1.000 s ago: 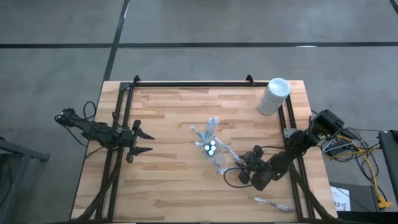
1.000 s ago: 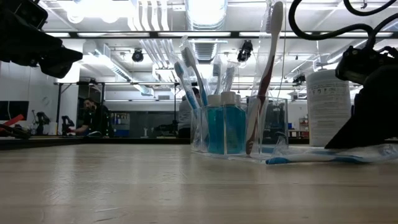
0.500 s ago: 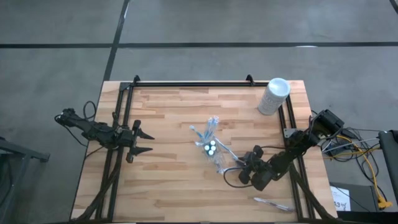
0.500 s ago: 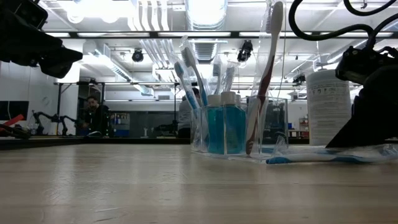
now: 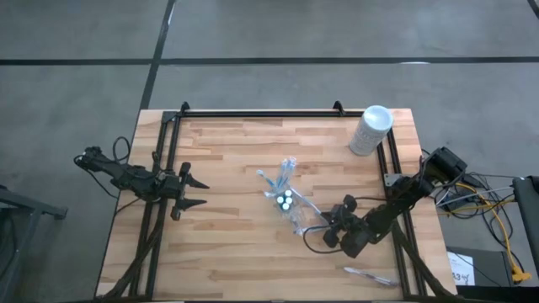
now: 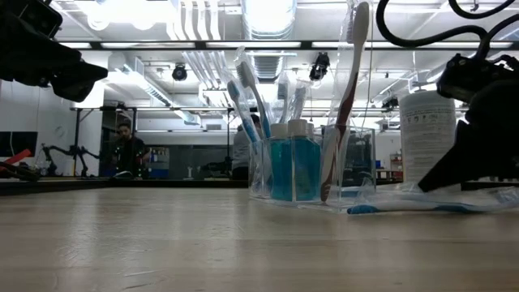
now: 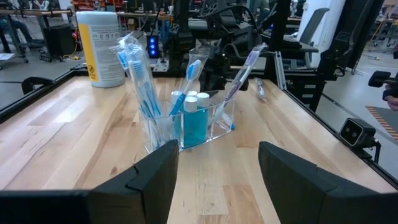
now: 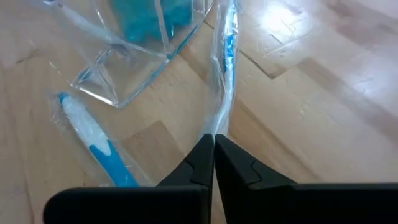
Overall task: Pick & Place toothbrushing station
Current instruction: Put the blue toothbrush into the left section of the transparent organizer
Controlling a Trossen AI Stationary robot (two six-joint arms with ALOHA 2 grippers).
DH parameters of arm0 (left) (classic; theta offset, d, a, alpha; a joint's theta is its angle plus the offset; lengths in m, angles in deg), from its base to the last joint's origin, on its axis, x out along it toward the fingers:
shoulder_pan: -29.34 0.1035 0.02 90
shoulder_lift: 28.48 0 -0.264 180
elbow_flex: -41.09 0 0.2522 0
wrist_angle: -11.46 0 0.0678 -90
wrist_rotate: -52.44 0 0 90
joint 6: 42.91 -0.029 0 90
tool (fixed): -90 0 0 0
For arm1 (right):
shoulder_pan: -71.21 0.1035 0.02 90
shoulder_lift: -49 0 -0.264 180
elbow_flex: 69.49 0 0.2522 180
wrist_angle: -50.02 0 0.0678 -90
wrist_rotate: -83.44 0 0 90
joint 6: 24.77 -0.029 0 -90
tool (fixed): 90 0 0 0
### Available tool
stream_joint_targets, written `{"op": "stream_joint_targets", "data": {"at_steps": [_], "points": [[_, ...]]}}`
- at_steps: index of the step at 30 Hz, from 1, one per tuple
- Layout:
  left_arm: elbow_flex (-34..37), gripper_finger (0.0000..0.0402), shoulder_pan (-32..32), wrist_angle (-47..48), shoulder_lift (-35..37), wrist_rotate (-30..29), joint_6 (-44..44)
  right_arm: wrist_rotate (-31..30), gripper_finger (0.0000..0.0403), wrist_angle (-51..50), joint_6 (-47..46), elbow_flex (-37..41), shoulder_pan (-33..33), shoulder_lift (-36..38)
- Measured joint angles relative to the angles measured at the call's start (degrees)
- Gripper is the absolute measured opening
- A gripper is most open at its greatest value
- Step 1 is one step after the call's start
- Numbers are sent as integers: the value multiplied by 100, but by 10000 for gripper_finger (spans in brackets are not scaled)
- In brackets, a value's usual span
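Note:
The toothbrushing station (image 5: 286,200) stands mid-table: a clear holder (image 6: 300,166) with upright blue-and-white toothbrushes (image 7: 140,81) and small blue white-capped tubes (image 6: 290,162). A wrapped toothbrush (image 8: 227,43) lies slanting from the holder toward my right gripper (image 8: 214,152), which is shut on its wrapper. Another wrapped toothbrush (image 8: 93,137) lies flat on the wood beside it. My left gripper (image 5: 195,192) waits open at the table's left, pointing at the station. My right gripper pinches the clear wrapper's tail end (image 8: 215,127) of the toothbrush between its two fingertips. It comes slanting down from the table's right side, the fingers in line with the brush. The wrapper runs thin and gathered up to the fingertips.
A tall white cylinder (image 5: 370,129) stands at the far right corner. One more wrapped toothbrush (image 5: 370,275) lies near the table's near right edge. Black rails (image 5: 261,112) run along the far edge and both sides. Bare wood (image 5: 227,252) lies near and left of the station.
My right gripper has shut on the wrapper's end without leaving its place; in the low view its dark outline has changed shape a little. The station and the lying toothbrushes stay where they were.

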Motion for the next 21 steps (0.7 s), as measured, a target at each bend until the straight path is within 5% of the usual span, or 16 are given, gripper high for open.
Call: {"op": "stream_joint_targets", "data": {"at_steps": [21], "points": [[0, 227, 1, 1, 0, 0, 1, -149, 8, -760, 1073, -2, -2, 1187]]}}
